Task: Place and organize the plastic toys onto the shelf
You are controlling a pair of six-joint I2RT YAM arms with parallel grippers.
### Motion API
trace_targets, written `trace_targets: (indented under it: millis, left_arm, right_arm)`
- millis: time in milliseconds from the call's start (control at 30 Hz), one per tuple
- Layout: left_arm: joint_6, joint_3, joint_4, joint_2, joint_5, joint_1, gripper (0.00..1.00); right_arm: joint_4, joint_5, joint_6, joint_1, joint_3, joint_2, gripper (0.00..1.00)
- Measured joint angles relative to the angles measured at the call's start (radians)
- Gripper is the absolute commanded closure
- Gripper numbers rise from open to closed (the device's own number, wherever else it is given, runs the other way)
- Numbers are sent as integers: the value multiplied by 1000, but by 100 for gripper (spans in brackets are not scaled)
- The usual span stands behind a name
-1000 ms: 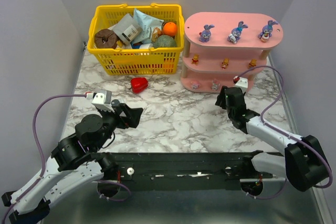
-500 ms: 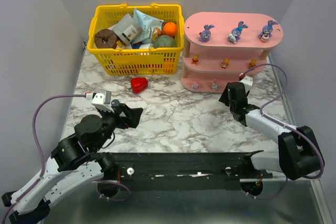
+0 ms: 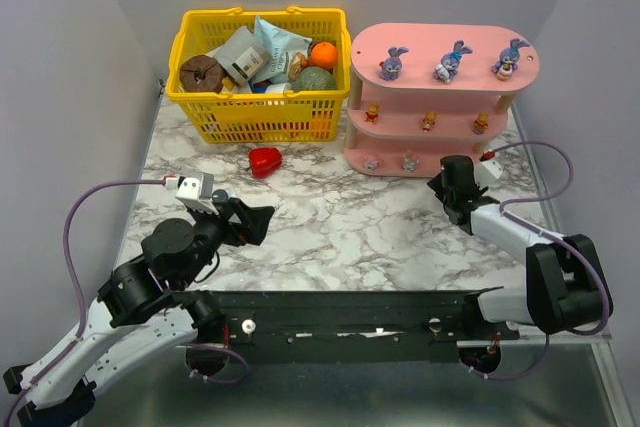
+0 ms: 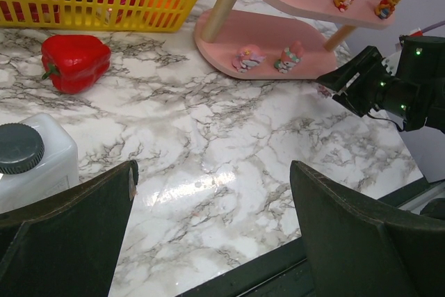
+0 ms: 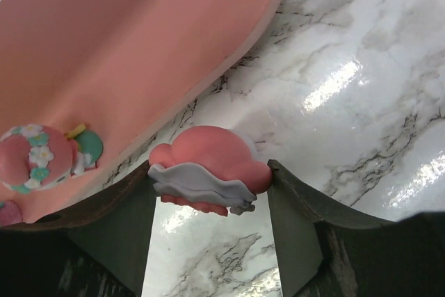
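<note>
Clearance is given at lower left by the left gripper (image 3: 256, 219), spread wide and empty. At right centre a pink-white toy (image 5: 208, 161) is pinched in the right gripper (image 3: 450, 175), held just beside the shelf (image 3: 422, 42) bottom tier, where two like it are stood.

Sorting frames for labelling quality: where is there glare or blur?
Left wrist view: bright glare patch on the marble table, otherwise sharp. Right wrist view: glare streaks on the marble beside the pink toy held in the right gripper. Top view: evenly lit, no glare.
</note>
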Motion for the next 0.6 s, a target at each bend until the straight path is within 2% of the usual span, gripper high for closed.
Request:
trace_targets:
  millis: [233,600]
  left_arm:
    - [0,0,1,0,4,0,1]
    - [1,0,2,2,7,0,1]
  right_arm:
    - [-17,48,153,-8,19,59,58]
    - [-34,78,206,-24,51,98,59]
